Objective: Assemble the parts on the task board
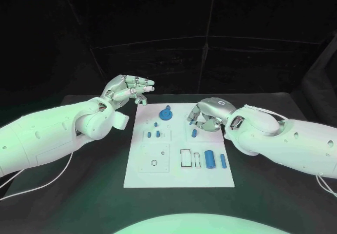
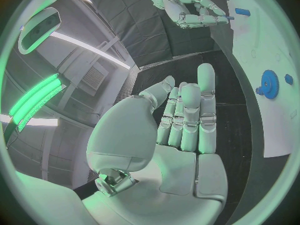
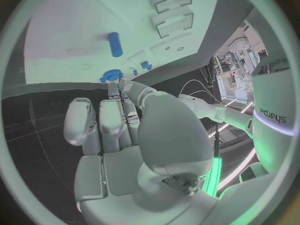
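Centrally on the black table [image 1: 84, 195] lay the white task board [image 1: 179, 175], with a blue gear [image 1: 165, 114] near its far edge and blue cylinders [image 1: 209, 157] toward its right side. Over the board's far right part, the right hand [image 1: 203, 116] hovered with fingers curled inward; whether it held anything I cannot tell. Just off the board's far left corner, the left hand [image 1: 128, 89] was raised, empty, fingers loosely apart.

Dim, green-tinted throughout; dark backdrop, bright glare off the white board [image 1: 140, 178]; wrist views bent at the rims.
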